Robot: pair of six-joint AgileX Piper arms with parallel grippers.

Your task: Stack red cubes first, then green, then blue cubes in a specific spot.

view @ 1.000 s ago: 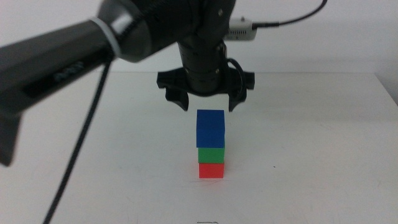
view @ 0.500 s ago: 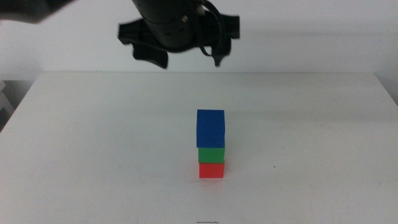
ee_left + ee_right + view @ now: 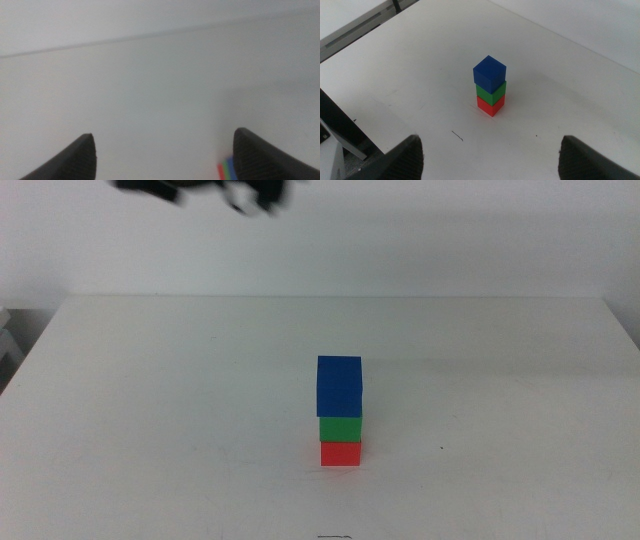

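Already the stack stands mid-table: red cube (image 3: 340, 453) at the bottom, green cube (image 3: 340, 428) on it, blue cube (image 3: 339, 386) on top. Both the left gripper (image 3: 162, 157) and the right gripper (image 3: 492, 160) hang wide open, empty, well clear. Judged complete; nothing more seems needed beyond parking.

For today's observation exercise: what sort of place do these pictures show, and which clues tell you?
Probably a robotics lab bench: a plain white table against a bare wall, holding only a blue cube stacked on a green cube and a red cube.
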